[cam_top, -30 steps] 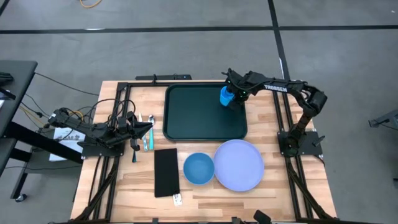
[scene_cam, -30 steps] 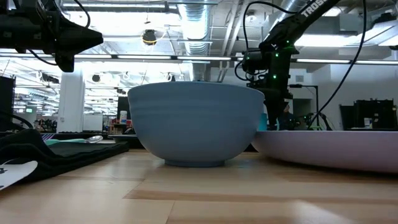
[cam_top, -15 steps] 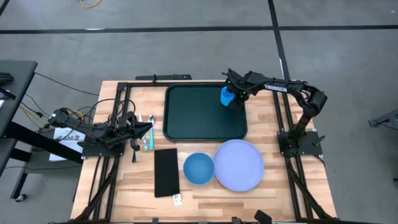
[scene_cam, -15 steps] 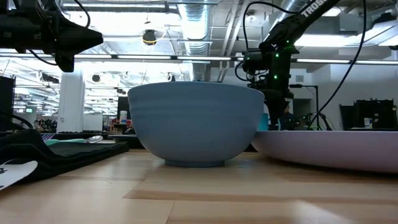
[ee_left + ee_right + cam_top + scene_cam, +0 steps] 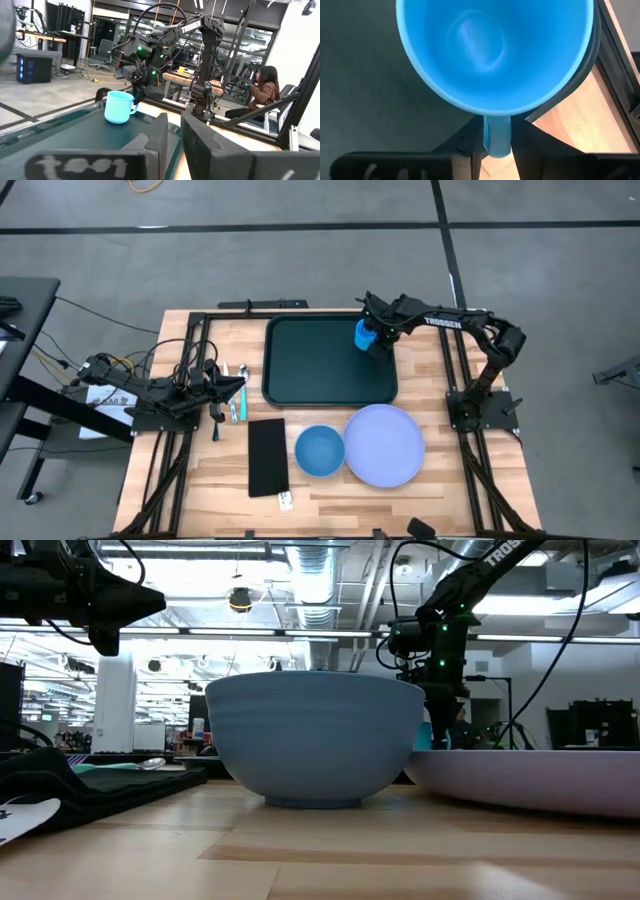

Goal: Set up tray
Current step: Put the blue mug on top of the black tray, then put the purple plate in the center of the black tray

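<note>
The right end effector (image 5: pixel 376 338) has begun loosening around the handle of the light blue plastic mug (image 5: pixel 364 334), now standing in the far right corner of the large dark green-black rectangular tray (image 5: pixel 325 370); placement looks finished. Left end effector (image 5: pixel 213 385) waits, nearly clenched, above the tabletop (image 5: pixel 200 490).

Matt plastic tray (image 5: pixel 320 370), glossy cup (image 5: pixel 495 55), wooden table (image 5: pixel 400 500)

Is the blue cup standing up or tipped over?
Standing up: the cup sits on the tray, mouth upward, and looks empty.

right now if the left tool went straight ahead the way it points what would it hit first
Probably the right arm, beyond and above the blue mug: the left tool points across the tray toward it and the right tool at the mug's handle. Depth is unclear.
</note>
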### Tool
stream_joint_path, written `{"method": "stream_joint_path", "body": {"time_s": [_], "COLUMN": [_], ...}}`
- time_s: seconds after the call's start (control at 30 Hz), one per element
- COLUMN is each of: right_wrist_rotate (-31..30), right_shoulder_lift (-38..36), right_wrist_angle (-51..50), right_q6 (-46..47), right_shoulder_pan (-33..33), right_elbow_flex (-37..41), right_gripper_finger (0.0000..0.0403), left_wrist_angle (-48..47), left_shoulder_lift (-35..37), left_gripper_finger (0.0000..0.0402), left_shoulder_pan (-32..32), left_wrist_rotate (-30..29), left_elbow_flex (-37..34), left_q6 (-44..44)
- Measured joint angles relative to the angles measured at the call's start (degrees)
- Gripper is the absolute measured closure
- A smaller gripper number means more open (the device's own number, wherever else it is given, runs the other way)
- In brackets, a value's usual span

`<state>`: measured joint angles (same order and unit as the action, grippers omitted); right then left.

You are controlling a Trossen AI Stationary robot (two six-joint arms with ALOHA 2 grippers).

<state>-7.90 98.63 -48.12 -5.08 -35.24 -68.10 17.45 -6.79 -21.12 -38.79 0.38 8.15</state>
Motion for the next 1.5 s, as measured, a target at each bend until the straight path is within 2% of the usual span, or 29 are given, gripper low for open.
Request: {"method": "stream_joint_path", "body": {"time_s": [0.2,0.53,0.8,1.0,1.23,1.5], "right_wrist_rotate": [-0.1,0.3,0.3,0.3,0.5,0.9], "right_shoulder_lift": [0.0,0.0,-1.1,-7.8,-21.4,-32.4], "right_wrist_angle": [-0.4,-8.7,-17.5,-19.4,-17.5,-15.5], "right_q6": [-0.1,-1.0,1.1,6.6,13.0,25.5], "right_shoulder_pan": [-0.1,0.4,2.6,5.9,15.2,35.0], "right_elbow_flex": [-0.7,-7.1,-10.1,-9.8,-6.6,3.7], "right_gripper_finger": [0.0271,0.0193,0.0179,0.0181,0.0181,0.0181], "left_wrist_angle": [0.0,0.0,0.0,0.0,0.0,0.0], "left_shoulder_lift": [0.0,0.0,0.0,0.0,0.0,0.0], "left_gripper_finger": [0.0360,0.0360,0.0360,0.0360,0.0360,0.0360], "left_shoulder_pan": [0.0,0.0,0.0,0.0,0.0,0.0], "left_wrist_rotate": [0.0,0.0,0.0,0.0,0.6,0.9], "left_elbow_flex": [0.0,0.0,0.0,0.0,0.0,0.0], "left_q6": [0.0,0.0,0.0,0.4,2.6,2.7]}}
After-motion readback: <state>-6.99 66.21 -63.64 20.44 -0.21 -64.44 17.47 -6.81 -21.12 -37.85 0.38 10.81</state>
